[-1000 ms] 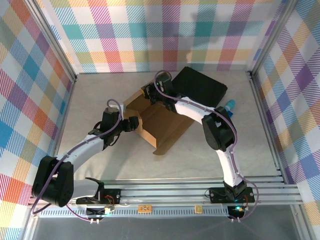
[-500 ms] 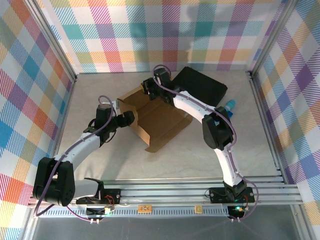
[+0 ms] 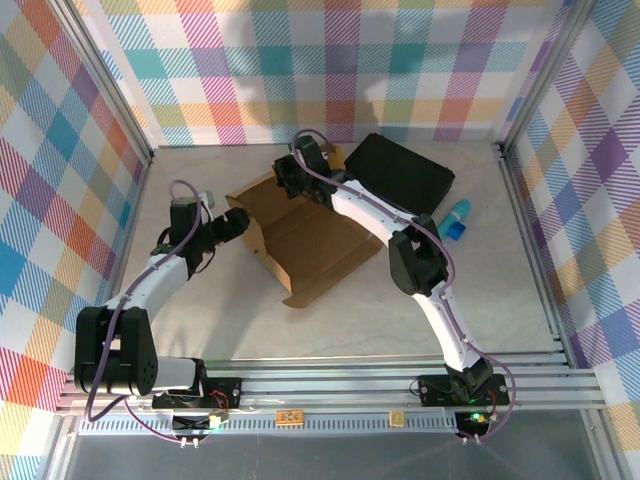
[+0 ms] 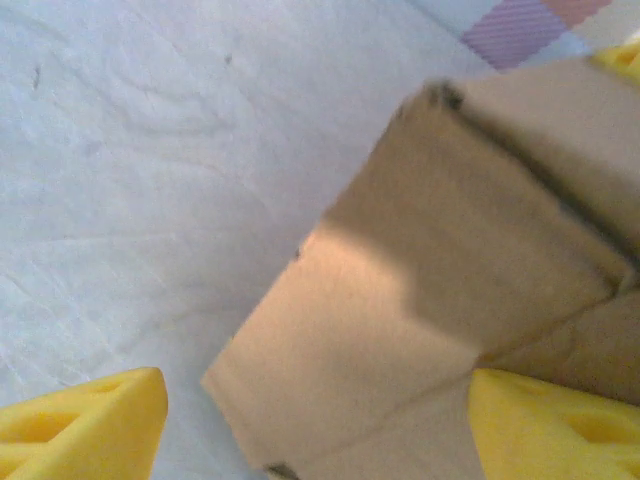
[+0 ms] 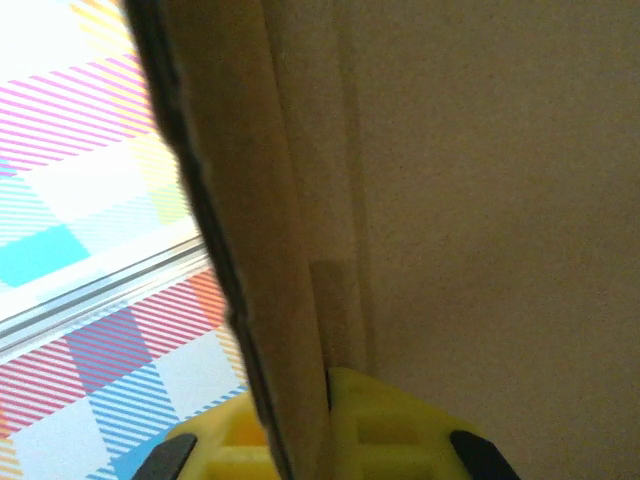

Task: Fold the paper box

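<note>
Paper box of plain brown corrugated cardboard (image 3: 310, 240) lies part-folded mid-worktop (image 3: 200, 310), its left wall raised. The left claw (image 3: 237, 222) gapes wide around that wall's corner; the right claw (image 3: 288, 180) pinches the far wall's edge

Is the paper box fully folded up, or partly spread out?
Partly folded: the paper box has one side wall standing, its near panel lying flat on the table.

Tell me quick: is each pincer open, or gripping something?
Left pincer: open, a corner of the paper box between its fingers.
Right pincer: shut on the paper box's edge.
</note>
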